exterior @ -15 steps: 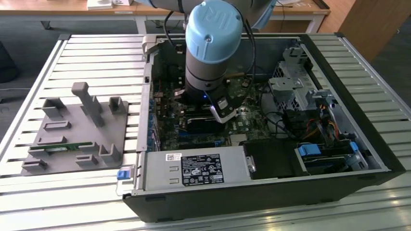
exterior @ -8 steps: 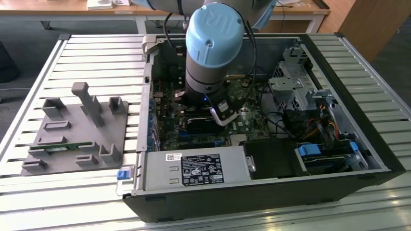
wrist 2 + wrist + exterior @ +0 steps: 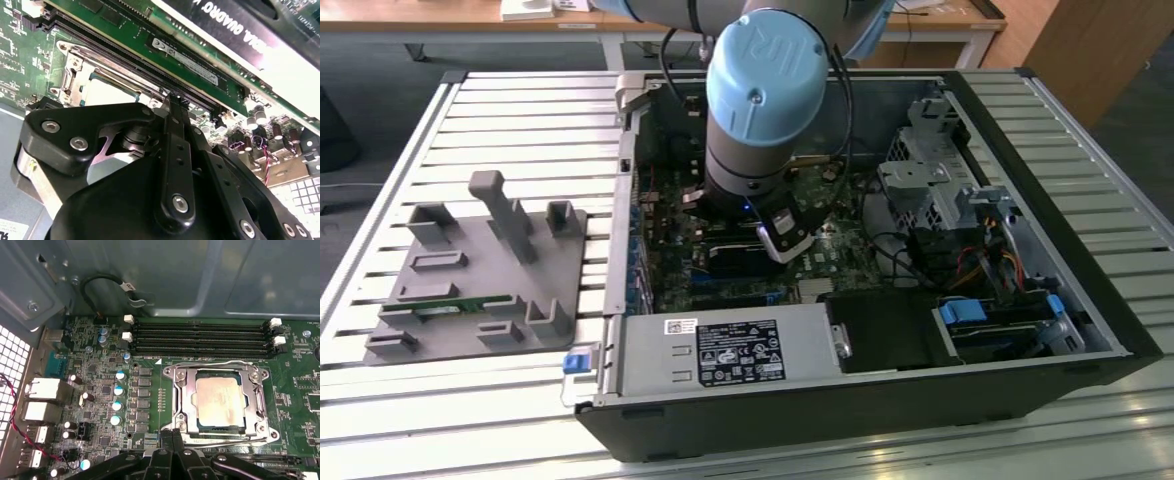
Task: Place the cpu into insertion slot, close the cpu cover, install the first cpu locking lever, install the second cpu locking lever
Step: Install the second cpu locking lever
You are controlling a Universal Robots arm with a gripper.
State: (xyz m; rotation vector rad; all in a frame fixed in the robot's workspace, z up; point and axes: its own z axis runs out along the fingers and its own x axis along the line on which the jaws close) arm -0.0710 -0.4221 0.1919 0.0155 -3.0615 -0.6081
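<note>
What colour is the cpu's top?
Dull silver-tan on the cpu, clearest in the first wrist view.

Cpu (image 3: 220, 402) seated flat in insertion slot (image 3: 186, 416), cpu cover (image 3: 257, 405) closed (silver frame).

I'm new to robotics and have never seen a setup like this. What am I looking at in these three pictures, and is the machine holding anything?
The exterior view shows a robot arm with a blue-capped joint reaching down into an open computer case that lies on a slatted table. Towards the exterior view's left, a grey fixture with upright holders stands on the table.

The other two pictures come from cameras riding near the arm's wrist. The first wrist view looks onto the green motherboard: the cpu, a dull silver square, sits in the insertion slot, with the cpu cover, a metal frame, closed around it. Four long memory slots run beside it. The black gripper is shut, its tips together at the socket's edge, holding nothing visible.
</note>
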